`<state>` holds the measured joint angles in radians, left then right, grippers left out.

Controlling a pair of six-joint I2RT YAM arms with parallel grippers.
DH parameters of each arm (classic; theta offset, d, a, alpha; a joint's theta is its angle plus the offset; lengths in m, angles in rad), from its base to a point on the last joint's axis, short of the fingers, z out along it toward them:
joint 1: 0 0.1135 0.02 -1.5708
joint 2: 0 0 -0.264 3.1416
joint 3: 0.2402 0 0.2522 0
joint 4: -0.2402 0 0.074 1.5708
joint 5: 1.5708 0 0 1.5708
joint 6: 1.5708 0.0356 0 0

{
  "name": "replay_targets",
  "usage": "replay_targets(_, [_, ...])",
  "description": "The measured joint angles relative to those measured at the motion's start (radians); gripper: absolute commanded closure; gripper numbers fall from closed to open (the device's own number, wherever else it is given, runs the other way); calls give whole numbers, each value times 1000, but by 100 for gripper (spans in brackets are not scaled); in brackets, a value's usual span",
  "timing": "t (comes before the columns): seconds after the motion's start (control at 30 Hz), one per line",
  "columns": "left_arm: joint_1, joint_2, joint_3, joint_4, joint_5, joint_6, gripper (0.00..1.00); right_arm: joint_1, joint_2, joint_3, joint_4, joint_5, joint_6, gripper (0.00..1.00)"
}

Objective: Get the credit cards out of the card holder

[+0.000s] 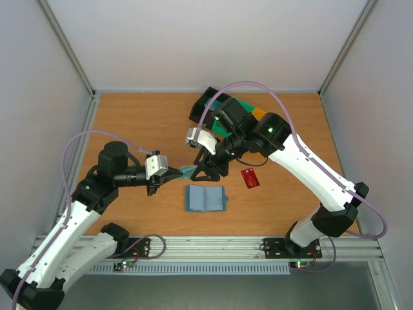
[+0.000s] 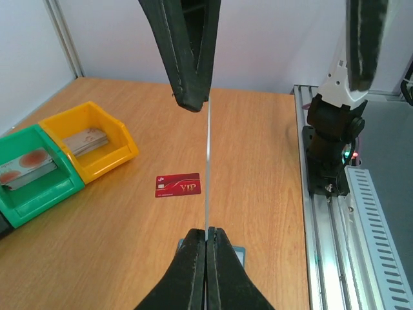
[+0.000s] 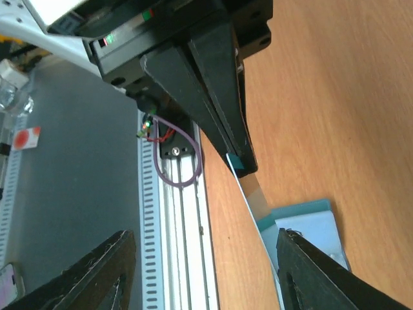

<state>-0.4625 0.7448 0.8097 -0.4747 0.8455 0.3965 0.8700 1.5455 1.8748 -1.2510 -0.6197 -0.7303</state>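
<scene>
Left gripper (image 2: 206, 237) clamped on teal card (image 2: 208, 161); right gripper (image 1: 203, 169) spread around its far end — we centre, close, then release.

Bins (image 1: 201, 104) mostly hidden behind the right arm (image 1: 303, 161), in the left wrist view teal card (image 2: 208, 161) seen only as a thin edge, card holder (image 2: 240, 253) mostly behind the left fingers (image 2: 187, 271), green bin (image 2: 32, 184) cut by the left edge, tiny words on red card (image 1: 250, 177) unreadable.

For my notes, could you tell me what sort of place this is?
Probably a lab robot cell: a wooden tabletop boxed in by white panel walls, with an aluminium rail carrying two robot arms at its near edge.
</scene>
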Motion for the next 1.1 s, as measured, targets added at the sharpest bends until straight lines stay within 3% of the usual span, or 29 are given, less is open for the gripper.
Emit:
replay_targets(0.2, [0,7,0,4,28,-18,100,36,10,0,-14,80,3,63])
replay_targets(0.43, [-4,7,-4,16,64,-55,100,40,23,-8,16,119,14,99])
replay_targets(0.53, [-3,7,-11,13,63,-76,98,41,23,-17,16,103,16,99])
replay_targets(0.6, [-3,6,-17,19,59,-87,63,35,21,-23,18,102,30,99])
replay_targets(0.63, [-4,3,-24,35,43,-98,56,27,18,-32,27,96,51,99])
replay_targets(0.77, [-5,-20,-48,106,-71,-123,52,-105,-39,-175,181,50,242,99])
replay_targets(0.9, [-5,-39,-49,246,-222,-45,54,-299,-180,-517,552,74,613,99])
replay_targets(1.0, [-17,-32,-49,365,-307,84,54,-303,-248,-679,805,174,850,99])
replay_targets(1.1, [-72,4,-65,519,-397,256,46,-265,-314,-787,1033,320,1060,99])
